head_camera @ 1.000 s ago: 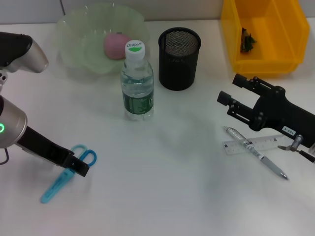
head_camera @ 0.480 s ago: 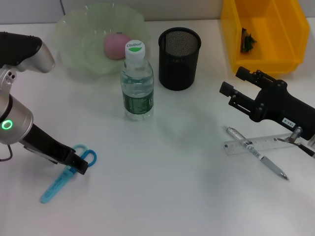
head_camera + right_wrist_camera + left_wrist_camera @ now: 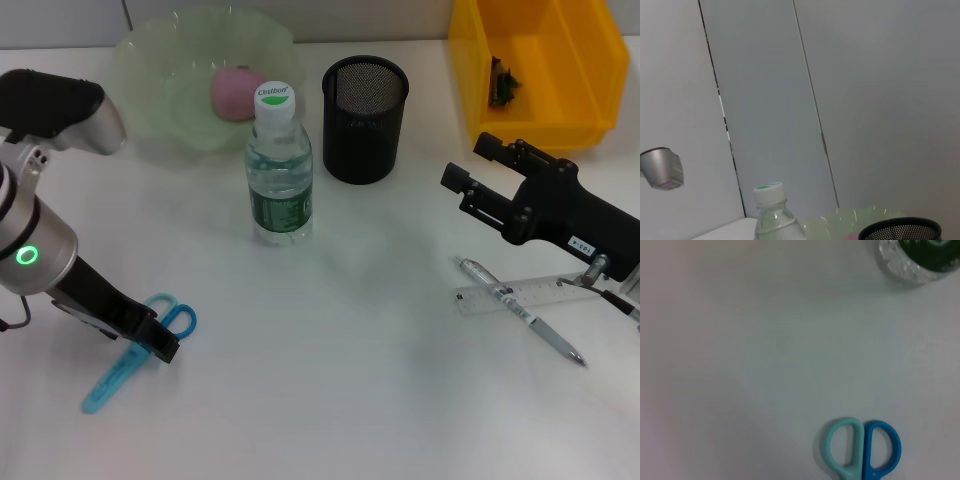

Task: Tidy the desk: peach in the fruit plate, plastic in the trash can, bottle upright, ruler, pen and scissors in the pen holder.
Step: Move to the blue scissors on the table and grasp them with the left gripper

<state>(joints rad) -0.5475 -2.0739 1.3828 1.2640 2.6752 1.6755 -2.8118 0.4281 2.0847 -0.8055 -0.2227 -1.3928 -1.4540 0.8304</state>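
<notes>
The blue scissors (image 3: pixel 128 362) lie flat near the desk's front left, their handles (image 3: pixel 861 449) also in the left wrist view. My left gripper (image 3: pixel 152 338) is down against them, just in front of the handles. My right gripper (image 3: pixel 467 163) hangs open and empty above the desk at the right. The clear ruler (image 3: pixel 530 293) and the pen (image 3: pixel 520 311) lie crossed just in front of it. The pink peach (image 3: pixel 237 92) sits in the green fruit plate (image 3: pixel 150 105). The bottle (image 3: pixel 279 170) stands upright. The black mesh pen holder (image 3: pixel 365 120) holds nothing I can see.
A yellow bin (image 3: pixel 590 90) at the back right holds a scrap of green plastic (image 3: pixel 503 82). The right wrist view looks across at the bottle's cap (image 3: pixel 769 191), the pen holder's rim (image 3: pixel 900 229) and a grey wall.
My right gripper has drifted slightly back from the pen and ruler. My left arm's body has shifted a little right while its gripper stayed at the scissors.
</notes>
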